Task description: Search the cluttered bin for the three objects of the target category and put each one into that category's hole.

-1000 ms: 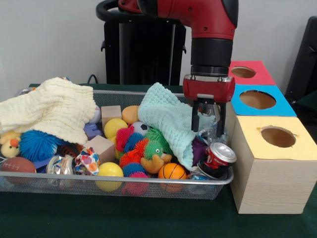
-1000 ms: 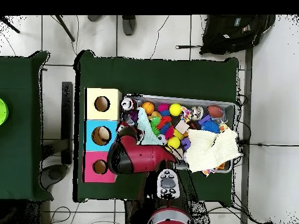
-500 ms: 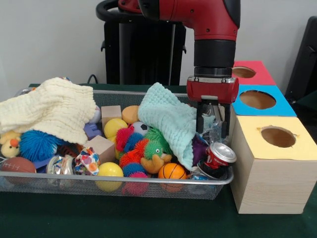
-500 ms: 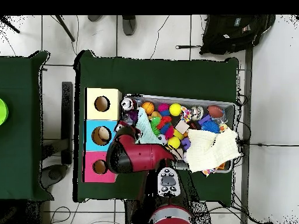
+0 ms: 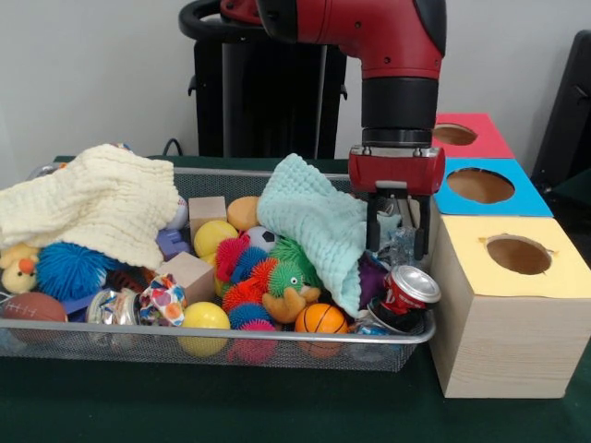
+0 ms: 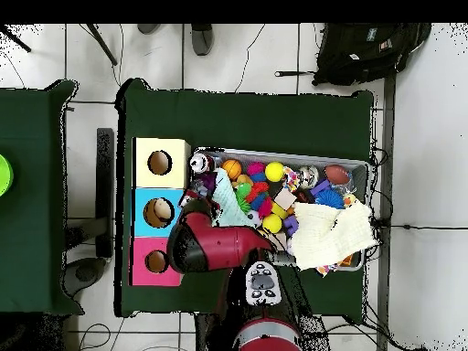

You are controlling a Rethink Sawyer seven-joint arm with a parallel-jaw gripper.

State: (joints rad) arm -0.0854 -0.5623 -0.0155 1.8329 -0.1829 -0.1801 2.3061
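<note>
tool open around clear bottle, overhead hidden

The bin is packed from wall to wall, so no bare mesh floor shows between the toys. The claw hangs at the bin's 3 o'clock end in the front view, hemmed in by the mint cloth at its 9 o'clock and the yellow-topped box at its 3 o'clock. A red can lies just below it. The cream cloth covers the 9 o'clock end. Bare tabletop runs along 6 o'clock.
</note>
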